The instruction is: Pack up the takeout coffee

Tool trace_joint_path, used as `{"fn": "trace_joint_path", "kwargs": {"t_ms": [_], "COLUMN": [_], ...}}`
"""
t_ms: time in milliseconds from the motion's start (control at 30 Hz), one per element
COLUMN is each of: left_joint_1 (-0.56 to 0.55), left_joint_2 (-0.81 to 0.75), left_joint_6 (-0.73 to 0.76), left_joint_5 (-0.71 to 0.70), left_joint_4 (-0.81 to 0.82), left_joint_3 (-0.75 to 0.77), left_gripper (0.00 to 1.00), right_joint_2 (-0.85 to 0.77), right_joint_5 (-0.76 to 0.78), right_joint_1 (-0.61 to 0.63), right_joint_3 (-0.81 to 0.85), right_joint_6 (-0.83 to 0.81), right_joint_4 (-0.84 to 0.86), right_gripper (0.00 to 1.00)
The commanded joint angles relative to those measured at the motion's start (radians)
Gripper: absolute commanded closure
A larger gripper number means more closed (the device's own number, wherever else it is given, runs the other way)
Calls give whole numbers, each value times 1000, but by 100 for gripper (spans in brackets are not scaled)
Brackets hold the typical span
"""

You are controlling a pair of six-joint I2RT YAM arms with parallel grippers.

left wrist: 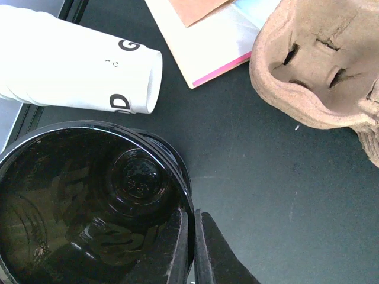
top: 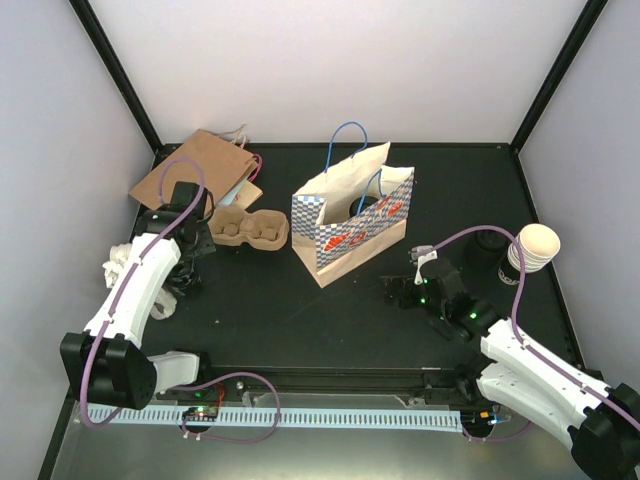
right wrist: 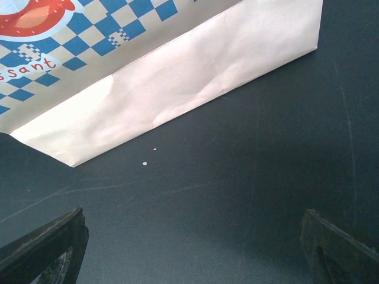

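Black and glossy, the coffee lid (left wrist: 89,201) is pinched at its rim by the closed left gripper (left wrist: 192,220), its round body spreading left of the jaws at the table's left side, hollow side towards the wrist. The pulp carrier (left wrist: 320,71) lies near, its visible pockets empty. The checked bag (top: 350,225) stands beyond, its contents not discernible, beside the wide-open, empty right gripper (right wrist: 189,245).

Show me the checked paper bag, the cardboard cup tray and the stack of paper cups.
checked paper bag (top: 350,240), top view, its printed front side.
cardboard cup tray (top: 248,230), top view, the middle between its wells.
stack of paper cups (top: 538,245), top view, the top cup's open mouth.
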Motion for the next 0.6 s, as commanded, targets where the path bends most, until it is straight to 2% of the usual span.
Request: {"fn": "trace_joint_path", "kwargs": {"t_ms": [0, 233, 567], "left_joint_1": [-6, -6, -6], "left_joint_2": [-20, -46, 12], "left_joint_6": [-9, 18, -1], "left_joint_5": [-30, -10, -50], "left_joint_4": [-33, -25, 6], "left_joint_3": [45, 66, -27], "left_gripper": [97, 96, 94], "right_joint_2": [-2, -2, 0], "right_joint_5": [5, 6, 2], "right_joint_1": [4, 4, 4], "right_joint_3": [4, 4, 4], "right_joint_6": [-1, -2, -2], "right_joint_4": [25, 28, 28], "right_gripper": [0, 0, 0]}}
